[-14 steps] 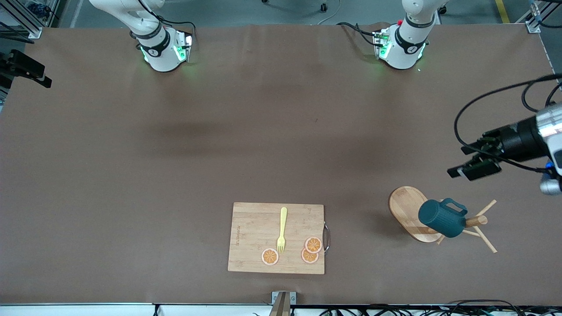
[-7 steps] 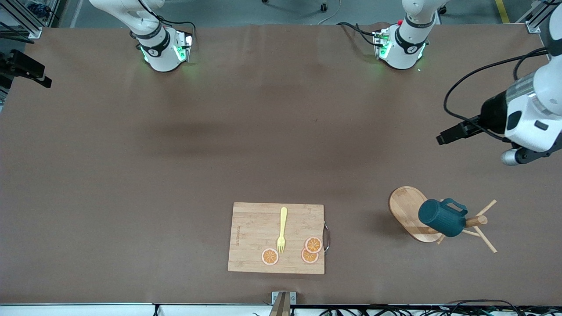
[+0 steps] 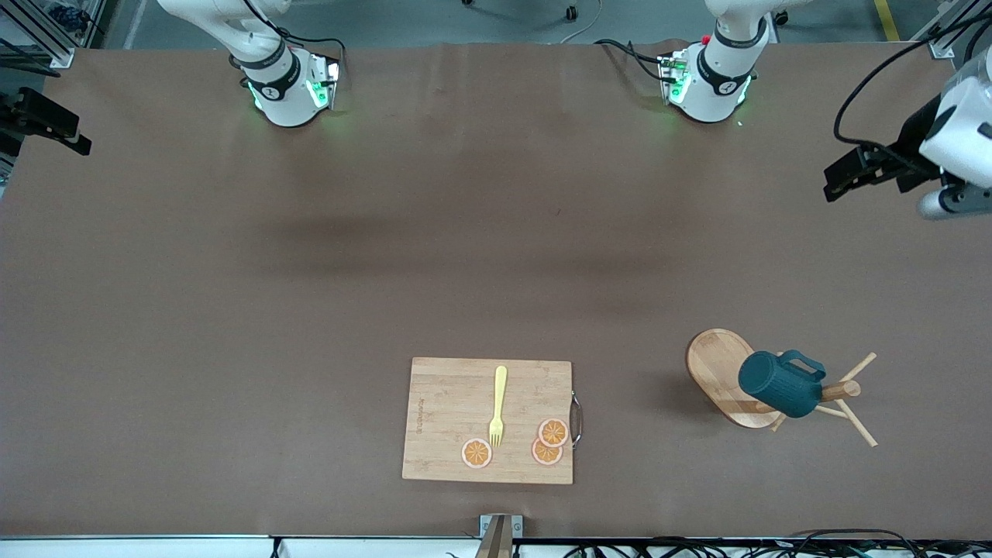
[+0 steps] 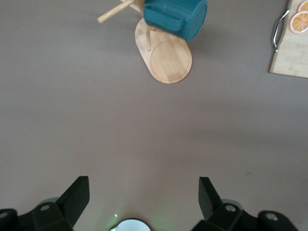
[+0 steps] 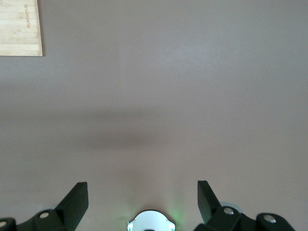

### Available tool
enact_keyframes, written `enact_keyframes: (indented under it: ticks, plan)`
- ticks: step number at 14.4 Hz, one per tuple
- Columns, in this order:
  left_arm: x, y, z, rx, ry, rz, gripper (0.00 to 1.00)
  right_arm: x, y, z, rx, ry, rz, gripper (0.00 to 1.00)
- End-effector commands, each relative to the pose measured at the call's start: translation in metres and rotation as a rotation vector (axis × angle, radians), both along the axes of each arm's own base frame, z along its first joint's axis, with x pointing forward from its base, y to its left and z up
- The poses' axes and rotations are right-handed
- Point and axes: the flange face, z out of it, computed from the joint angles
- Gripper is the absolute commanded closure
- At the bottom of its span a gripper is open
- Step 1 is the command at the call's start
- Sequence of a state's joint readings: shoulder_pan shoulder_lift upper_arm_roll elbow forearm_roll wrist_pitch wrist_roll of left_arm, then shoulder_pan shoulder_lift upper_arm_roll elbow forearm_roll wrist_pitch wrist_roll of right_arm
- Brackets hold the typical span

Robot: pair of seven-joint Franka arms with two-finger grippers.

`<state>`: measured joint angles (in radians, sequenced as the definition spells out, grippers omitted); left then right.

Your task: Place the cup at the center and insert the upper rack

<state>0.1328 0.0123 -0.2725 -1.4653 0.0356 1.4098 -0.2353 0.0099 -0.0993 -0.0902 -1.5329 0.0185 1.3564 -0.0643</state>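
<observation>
The cup (image 3: 777, 385) is a dark teal ribbed mug. It sits on the upper rack (image 3: 721, 372), a light wooden mug tree with an oval base, near the left arm's end of the table. Its handle points toward the robots and its inside is hidden. Both show in the left wrist view: the cup (image 4: 175, 17) and the rack's base (image 4: 166, 60). My left gripper (image 4: 144, 185) is open and empty, high over bare table, well apart from the rack. My right gripper (image 5: 143, 190) is open and empty over bare table, and waits.
A bamboo cutting board (image 3: 488, 420) lies close to the front camera, mid-table. It carries a yellow fork (image 3: 497, 405) and three orange slices (image 3: 547, 442). The board's corner shows in the right wrist view (image 5: 19, 26). The left arm's hand (image 3: 961, 132) is at the view's edge.
The left arm's hand has risen and drawn back from above the rack toward the robots' side of the table. The cup, the rack and the board have not moved.
</observation>
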Motion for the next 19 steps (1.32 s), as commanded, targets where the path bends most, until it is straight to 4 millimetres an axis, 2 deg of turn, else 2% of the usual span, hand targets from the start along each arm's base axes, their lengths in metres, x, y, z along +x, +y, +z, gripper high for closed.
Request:
enact_keyframes:
  ticks: [1,2,8,10,14,19]
  plan:
    - [-0.041,0.008,0.0,-0.053,0.011,0.005,0.0,-0.007,0.0,0.002,0.009,-0.012,-0.015,0.0]
    - [-0.053,0.005,0.001,-0.053,0.008,-0.003,0.0,-0.007,0.0,0.003,0.008,-0.013,-0.015,0.0]
    - [-0.084,0.001,-0.001,-0.046,-0.056,-0.037,0.0,-0.008,-0.001,0.003,0.009,-0.012,-0.017,0.0]
    - [-0.079,0.008,0.0,-0.044,-0.07,-0.114,0.0,-0.008,0.0,0.003,0.007,-0.013,-0.015,0.0]
    - [-0.057,0.011,0.009,-0.05,-0.074,-0.118,0.0,-0.008,0.0,0.003,0.007,-0.013,-0.015,0.0]
    - [-0.056,0.013,0.016,-0.019,-0.087,-0.111,0.0,-0.008,0.0,0.003,0.006,-0.014,-0.014,0.0]
